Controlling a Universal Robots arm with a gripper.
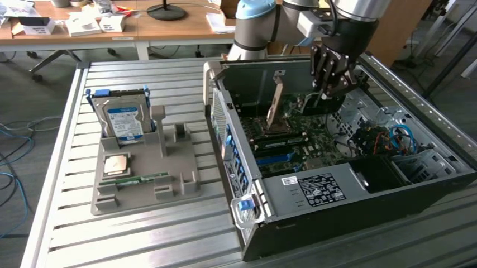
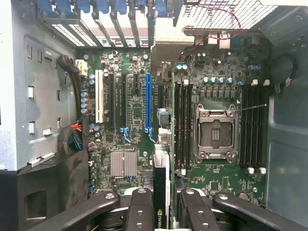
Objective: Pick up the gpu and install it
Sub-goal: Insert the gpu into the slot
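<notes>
The gpu [image 2: 161, 192] is a thin dark card seen edge-on between my fingers [image 2: 139, 211], with a green logo near the grip. My gripper [image 2: 163, 214] is shut on it. The card hangs over the motherboard [image 2: 130, 120], just beside the long blue slot [image 2: 148, 101] on the side toward the memory slots. I cannot tell whether it touches the board. In the exterior view, my gripper [image 1: 332, 84] reaches down into the open computer case [image 1: 298, 184] with the dark gpu [image 1: 324, 105] below the fingers, near the case's far wall.
A grey parts tray [image 1: 179, 187] lies at the exterior view's left of the case, holding a silver hard drive [image 1: 123, 120], a CPU chip [image 1: 117, 163] and a green memory stick [image 1: 134, 180]. Case walls, a drive cage [image 1: 425, 162] and cables [image 1: 399, 137] surround the board. The open CPU socket [image 2: 215, 132] sits beside the card.
</notes>
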